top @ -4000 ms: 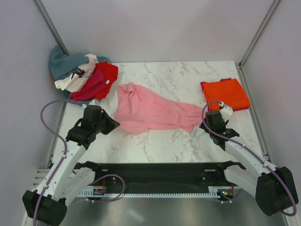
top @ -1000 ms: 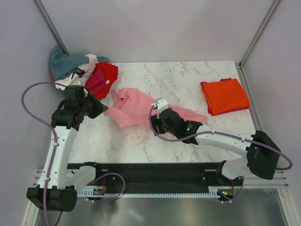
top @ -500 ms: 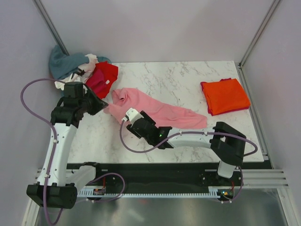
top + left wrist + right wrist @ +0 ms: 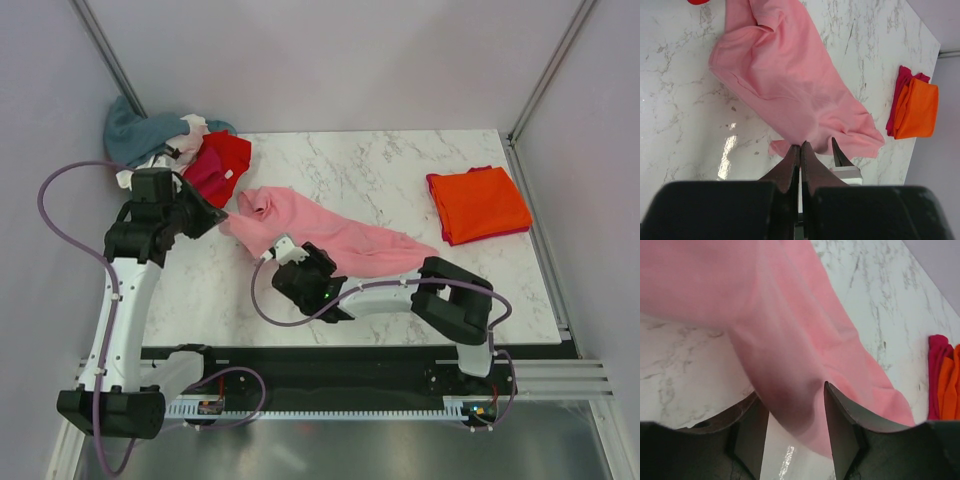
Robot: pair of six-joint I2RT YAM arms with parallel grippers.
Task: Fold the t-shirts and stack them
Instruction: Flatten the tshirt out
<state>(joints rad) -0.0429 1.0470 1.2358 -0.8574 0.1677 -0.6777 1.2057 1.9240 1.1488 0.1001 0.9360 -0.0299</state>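
Note:
A light pink t-shirt [image 4: 335, 235] lies crumpled and stretched across the middle of the table, also filling the left wrist view [image 4: 785, 80] and the right wrist view [image 4: 780, 310]. My left gripper [image 4: 222, 217] is shut on its far left edge, pink cloth pinched at the tips [image 4: 800, 145]. My right gripper [image 4: 278, 252] sits at the shirt's near left edge. Its jaws stand apart with a hanging fold of pink cloth between them [image 4: 791, 390]. A folded orange t-shirt [image 4: 478, 203] lies at the right on a magenta one [image 4: 901, 97].
A heap of t-shirts fills the back left corner: teal-grey [image 4: 135, 135], white [image 4: 148, 177], red [image 4: 228, 158] and magenta [image 4: 200, 182]. Side walls and corner posts border the marble table [image 4: 380, 170]. The right arm reaches leftward across the near table.
The right gripper has slid left along the pink t-shirt's near edge, and its jaws have narrowed around a fold. The left gripper stayed shut and drew slightly back-left.

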